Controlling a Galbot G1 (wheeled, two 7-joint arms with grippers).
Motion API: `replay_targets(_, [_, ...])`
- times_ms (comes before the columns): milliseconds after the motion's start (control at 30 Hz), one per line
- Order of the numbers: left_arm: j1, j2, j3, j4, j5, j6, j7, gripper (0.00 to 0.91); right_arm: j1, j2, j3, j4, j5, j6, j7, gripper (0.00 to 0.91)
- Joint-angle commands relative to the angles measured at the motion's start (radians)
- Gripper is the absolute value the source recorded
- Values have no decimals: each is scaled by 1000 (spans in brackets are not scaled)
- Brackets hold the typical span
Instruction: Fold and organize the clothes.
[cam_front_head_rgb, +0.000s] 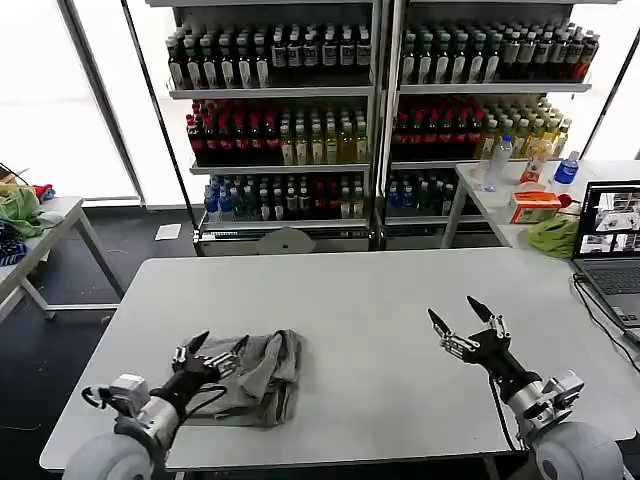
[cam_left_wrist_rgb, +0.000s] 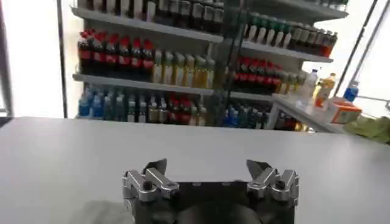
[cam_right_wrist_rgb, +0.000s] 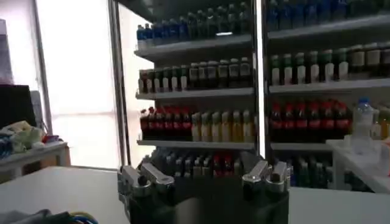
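From the head view, a crumpled grey shirt (cam_front_head_rgb: 255, 378) is lying on the near left part of the white tabletop (cam_front_head_rgb: 360, 300). The left claw (cam_front_head_rgb: 212, 352) is hovering at the shirt's left edge with its fingers spread apart, holding nothing. The right claw (cam_front_head_rgb: 461, 318) is hanging over bare tabletop on the right, well apart from the shirt, its fingers also splayed wide and empty. Shelves of bottled drinks (cam_front_head_rgb: 300, 90) are standing behind the tabletop.

In the left wrist view, the left claw (cam_left_wrist_rgb: 210, 173) is gaping open above the tabletop (cam_left_wrist_rgb: 61, 152).

In the right wrist view, the right claw (cam_right_wrist_rgb: 204, 170) is standing open, facing the drink shelves (cam_right_wrist_rgb: 244, 73).
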Motion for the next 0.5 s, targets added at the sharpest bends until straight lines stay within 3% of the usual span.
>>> replay_targets(33, [85, -18, -156, 180, 72, -71, 83, 907, 14, -6, -17, 1, 0, -4, 1, 907])
replay_targets(500, [88, -38, -148, 263, 33, -87, 78, 907, 13, -3, -24, 9, -1, -5, 1, 907])
